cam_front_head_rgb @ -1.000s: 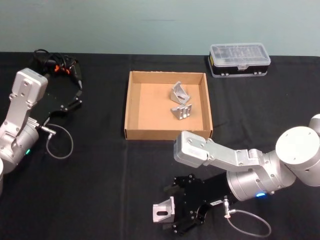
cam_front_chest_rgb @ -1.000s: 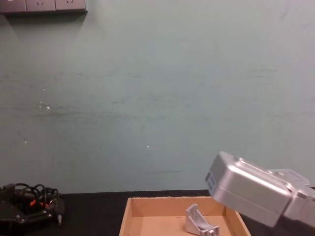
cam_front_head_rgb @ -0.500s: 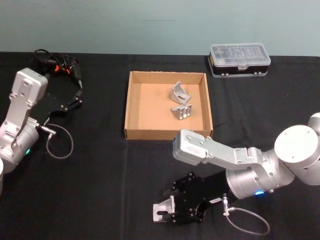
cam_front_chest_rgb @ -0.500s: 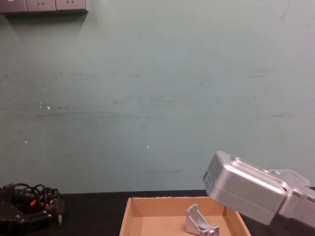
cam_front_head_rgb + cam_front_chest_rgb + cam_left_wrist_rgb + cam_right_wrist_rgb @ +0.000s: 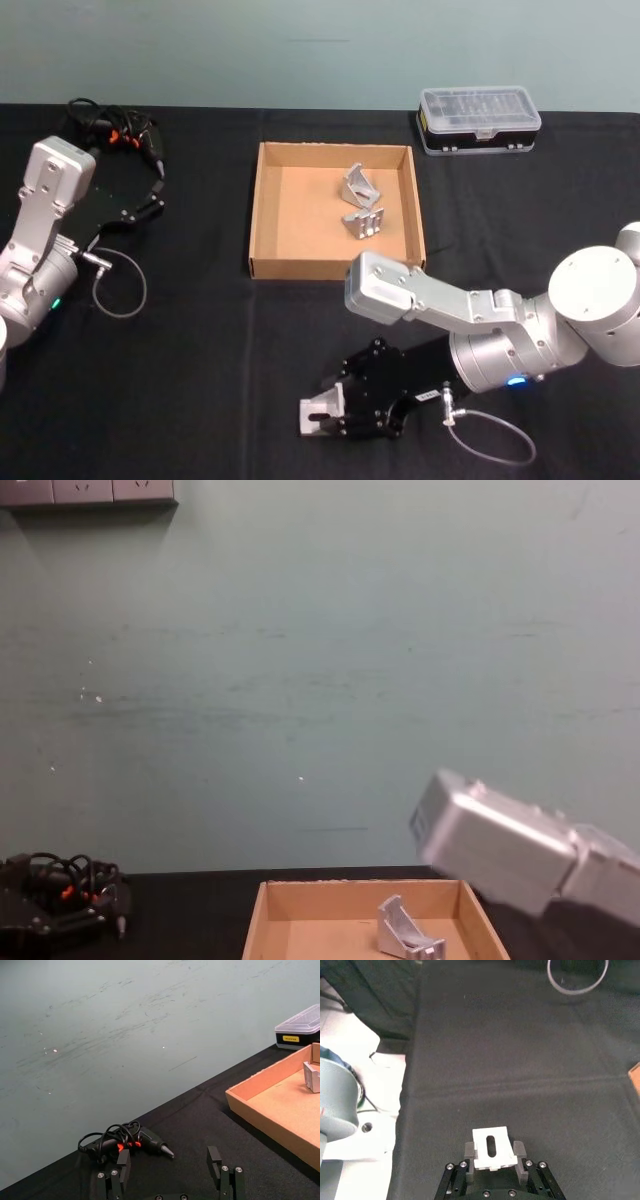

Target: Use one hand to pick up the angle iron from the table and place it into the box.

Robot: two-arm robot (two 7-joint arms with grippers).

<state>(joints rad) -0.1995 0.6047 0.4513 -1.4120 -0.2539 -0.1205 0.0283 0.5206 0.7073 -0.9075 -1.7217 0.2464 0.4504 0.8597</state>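
- Right claw (image 5: 335, 418): low over the near part of the black desk (image 5: 200, 340), on the silver-grey arm, short of the box. Its fingers (image 5: 519, 1149) press against both sides of the angle iron (image 5: 318, 417), pinching it.
- Angle iron: pale metal bracket with a slot in its face, held between the right claw's fingers, its slotted face (image 5: 491, 1146) standing out ahead of the fingertips. Whether it rests on the desk or hangs just above it cannot be told.
- Box (image 5: 262, 210): shallow tan cardboard tray at mid-desk, beyond the right arm. Two more metal brackets (image 5: 360, 203) lie inside, toward its right wall.
- Left claw (image 5: 170, 1180): parked at the desk's left side, fingers spread apart, holding nothing.
- Black tool with an orange patch and coiled cord (image 5: 115, 132): far left of the desk.
- Black case with clear lid (image 5: 479, 119): far side, right of the box.
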